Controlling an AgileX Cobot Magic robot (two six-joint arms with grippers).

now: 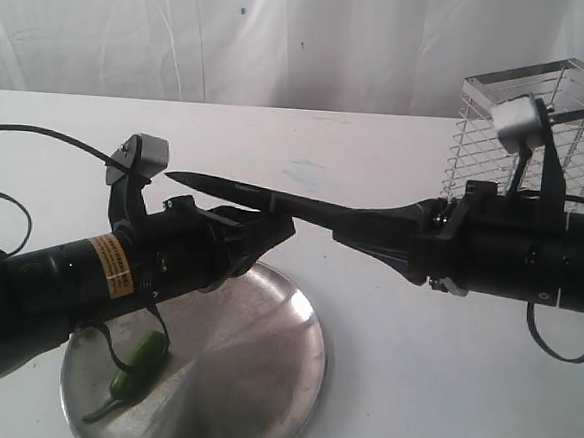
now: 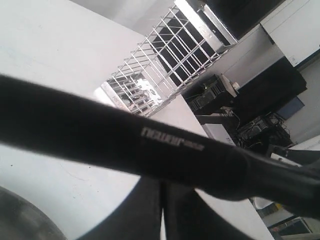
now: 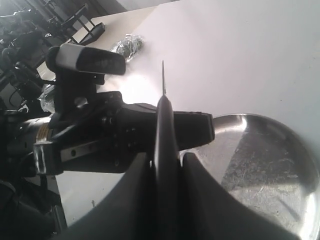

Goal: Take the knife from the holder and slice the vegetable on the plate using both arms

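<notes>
My right gripper (image 1: 350, 223) is shut on the handle of the knife (image 1: 264, 195), held level above the table with its dark pointed blade aimed left. In the right wrist view the knife (image 3: 164, 125) runs out between that gripper's (image 3: 166, 159) two fingers. My left gripper (image 1: 279, 228) is shut, its tips just under the blade. The left wrist view shows the knife (image 2: 150, 145) crossing right over the closed tips (image 2: 161, 189). The green pepper (image 1: 140, 361) lies on the steel plate (image 1: 261, 377), below the left arm. The wire holder (image 1: 579, 129) stands at the back right.
The holder (image 2: 165, 55) also shows behind the knife in the left wrist view, with the plate's rim (image 2: 20, 220) in a corner. The plate (image 3: 270, 165) lies beneath the left gripper. A crumpled foil-like lump (image 3: 127, 46) sits on the white table beyond the left arm (image 3: 110, 135).
</notes>
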